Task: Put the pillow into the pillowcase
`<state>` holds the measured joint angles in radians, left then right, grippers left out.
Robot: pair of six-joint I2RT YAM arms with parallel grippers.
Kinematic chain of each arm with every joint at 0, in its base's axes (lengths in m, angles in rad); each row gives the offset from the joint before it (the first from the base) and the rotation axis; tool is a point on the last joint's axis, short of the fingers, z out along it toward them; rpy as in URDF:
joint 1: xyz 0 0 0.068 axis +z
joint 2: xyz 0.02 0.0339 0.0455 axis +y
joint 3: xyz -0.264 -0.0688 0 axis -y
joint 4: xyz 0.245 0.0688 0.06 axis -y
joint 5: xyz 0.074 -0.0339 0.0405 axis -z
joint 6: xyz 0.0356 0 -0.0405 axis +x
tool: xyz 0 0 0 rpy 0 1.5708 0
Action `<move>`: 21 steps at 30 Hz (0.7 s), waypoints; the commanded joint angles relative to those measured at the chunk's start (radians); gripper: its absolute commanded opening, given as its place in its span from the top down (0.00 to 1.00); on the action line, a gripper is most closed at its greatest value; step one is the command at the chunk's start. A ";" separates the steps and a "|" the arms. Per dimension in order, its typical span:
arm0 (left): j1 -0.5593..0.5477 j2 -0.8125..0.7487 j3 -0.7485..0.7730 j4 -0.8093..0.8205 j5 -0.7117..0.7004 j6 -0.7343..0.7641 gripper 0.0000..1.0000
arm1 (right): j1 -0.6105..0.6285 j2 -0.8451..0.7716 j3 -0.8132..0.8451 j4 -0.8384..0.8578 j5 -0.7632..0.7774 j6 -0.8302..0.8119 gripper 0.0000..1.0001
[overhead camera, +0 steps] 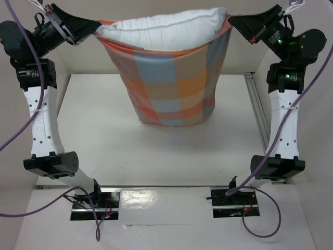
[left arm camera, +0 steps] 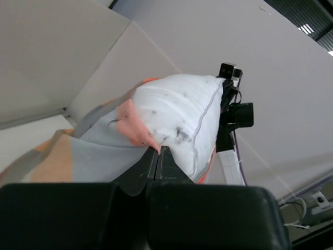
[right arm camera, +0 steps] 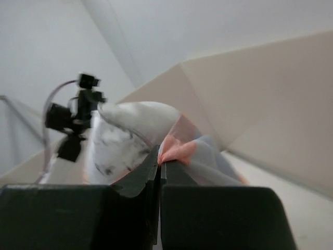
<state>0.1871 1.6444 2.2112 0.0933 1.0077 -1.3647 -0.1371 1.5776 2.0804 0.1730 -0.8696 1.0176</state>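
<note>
The checked orange, grey-blue and cream pillowcase hangs in the air as an open sack, its bottom resting on the table. The white pillow sits inside it, its top bulging out of the mouth. My left gripper is shut on the left corner of the pillowcase's rim, seen as a pinched orange fold at my left gripper. My right gripper is shut on the right corner of the rim; an orange fold is clamped in my right gripper. The pillow fills the space between both wrists.
The white table lies below the hanging sack, with beige walls at the left, right and back. An aluminium rail runs along the table's right side. Both arm bases stand at the near edge.
</note>
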 commanded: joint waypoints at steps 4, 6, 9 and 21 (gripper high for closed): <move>0.092 0.020 0.242 0.133 -0.033 -0.097 1.00 | -0.163 -0.001 0.263 0.191 0.013 0.204 1.00; 0.080 -0.004 0.131 0.075 -0.046 -0.045 1.00 | -0.142 -0.033 0.269 0.094 0.035 0.072 1.00; 0.068 -0.045 -0.090 0.346 -0.012 -0.196 1.00 | -0.104 -0.085 -0.097 0.254 0.015 0.152 1.00; 0.158 0.089 0.229 0.301 -0.064 -0.255 1.00 | -0.225 0.065 0.272 0.393 0.082 0.315 1.00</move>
<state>0.2741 1.7069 2.3886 0.3080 1.0691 -1.5707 -0.2996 1.6127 2.2486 0.4423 -0.9890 1.2785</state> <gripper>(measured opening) 0.034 0.010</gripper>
